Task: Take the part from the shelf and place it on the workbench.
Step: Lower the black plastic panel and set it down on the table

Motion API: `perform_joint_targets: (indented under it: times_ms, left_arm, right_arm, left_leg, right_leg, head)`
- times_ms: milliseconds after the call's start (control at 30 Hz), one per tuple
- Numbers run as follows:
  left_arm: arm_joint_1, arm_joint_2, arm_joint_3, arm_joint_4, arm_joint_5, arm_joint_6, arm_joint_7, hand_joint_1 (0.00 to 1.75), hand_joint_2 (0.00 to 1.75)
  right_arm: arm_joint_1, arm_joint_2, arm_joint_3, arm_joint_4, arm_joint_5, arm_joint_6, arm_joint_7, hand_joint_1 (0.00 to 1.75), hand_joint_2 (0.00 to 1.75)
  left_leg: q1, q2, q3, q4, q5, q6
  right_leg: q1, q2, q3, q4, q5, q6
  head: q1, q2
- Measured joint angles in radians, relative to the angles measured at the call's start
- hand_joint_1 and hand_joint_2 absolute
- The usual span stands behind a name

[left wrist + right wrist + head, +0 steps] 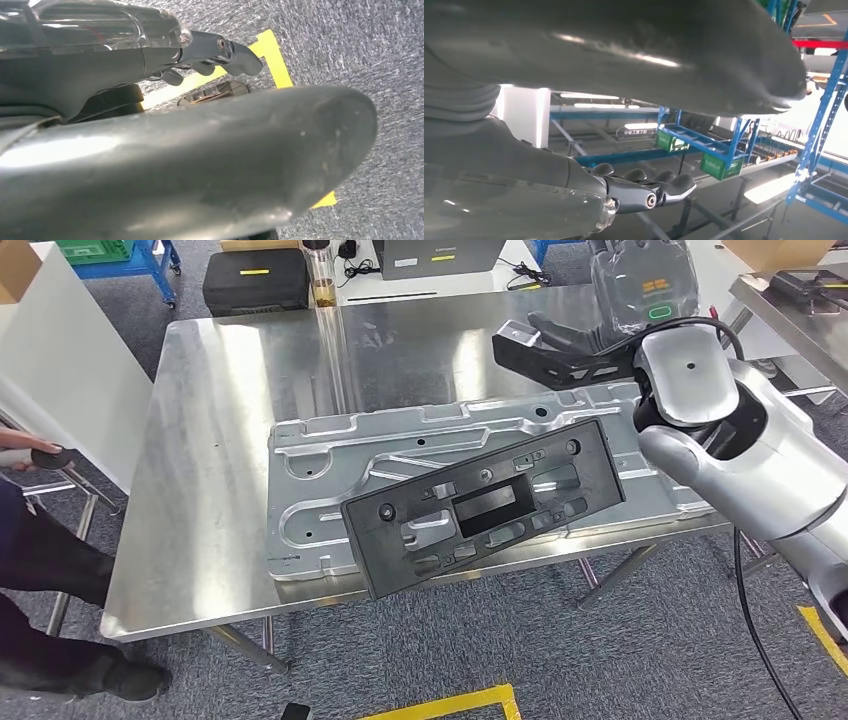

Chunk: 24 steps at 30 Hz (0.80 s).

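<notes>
My right hand (545, 348) hovers over the far right of the workbench (215, 440), fingers stretched flat and apart, holding nothing. My left hand (215, 55) hangs over the floor, fingers loosely extended, also holding nothing. The black part (485, 505) lies flat on a silver panel (330, 455), its long axis running diagonally, right end farther away.

A large pressed sheet-metal panel (330, 455) lies flat on the table. A clear tube (325, 285) stands at the far edge. Beyond it sit a black case (255, 280) with a yellow label and a green crate (95, 250) on a blue trolley (150, 265). Yellow floor tape (450, 705) marks the grey carpet. A person's dark-clad legs (40, 560) stand at the left (face not visible). Blue shelving (824, 100) holds green crates (716, 165).
</notes>
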Motion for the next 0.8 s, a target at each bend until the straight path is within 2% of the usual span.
perform_joint_targets:
  times_ms: [233, 367, 500, 600, 700, 800]
  left_arm:
    - [0.0, 0.001, 0.0, 0.0, 0.007, 0.006, -0.004, 0.0, 0.0]
    - [0.002, 0.01, 0.006, 0.0, 0.024, 0.025, 0.005, 0.0, 0.0]
    - [0.011, 0.037, 0.015, 0.002, 0.036, 0.031, 0.007, 0.0, 0.0]
    - [0.02, 0.056, 0.024, 0.003, 0.043, 0.033, -0.003, 0.0, 0.0]
    - [0.033, 0.072, 0.034, 0.003, 0.054, 0.033, -0.018, 0.0, 0.0]
    - [0.047, 0.084, 0.043, 0.004, 0.061, 0.034, -0.022, 0.0, 0.0]
  right_arm:
    - [0.006, -0.012, -0.013, -0.018, 0.027, 0.006, 0.0, 0.0, 0.0]
    - [0.087, -0.065, -0.112, -0.061, 0.05, 0.029, 0.001, 0.0, 0.0]
    - [0.252, -0.157, -0.298, -0.132, 0.036, -0.003, 0.001, 0.0, 0.0]
    - [0.427, -0.218, -0.473, -0.194, 0.026, -0.039, 0.002, 0.0, 0.0]
    - [0.664, -0.264, -0.711, -0.268, -0.014, -0.07, 0.002, 0.0, 0.0]
    - [0.891, -0.274, -0.968, -0.32, -0.069, -0.118, 0.001, 0.0, 0.0]
  left_leg:
    - [0.0, 0.006, 0.001, 0.0, 0.0, 0.0]
    - [0.001, -0.006, 0.002, 0.001, 0.0, 0.0]
    - [0.001, -0.018, 0.005, 0.001, -0.001, 0.001]
    - [0.002, -0.026, 0.007, 0.001, -0.002, 0.002]
    - [0.002, -0.035, 0.012, 0.0, -0.005, 0.004]
    - [0.001, -0.039, 0.017, 0.0, -0.008, 0.005]
  right_leg:
    - [0.0, 0.002, 0.0, 0.0, 0.0, 0.0]
    - [0.0, -0.002, 0.003, -0.002, -0.001, 0.002]
    - [0.0, -0.009, 0.01, -0.005, -0.004, 0.006]
    - [0.0, -0.014, 0.015, -0.007, -0.006, 0.008]
    - [0.0, -0.022, 0.023, -0.01, -0.011, 0.011]
    - [0.0, -0.026, 0.029, -0.012, -0.015, 0.012]
  head:
    - [0.0, 0.0]
    - [-0.002, 0.0]
    - [-0.001, 0.0]
    - [-0.001, 0.0]
    - [0.0, 0.0]
    - [0.0, 0.0]
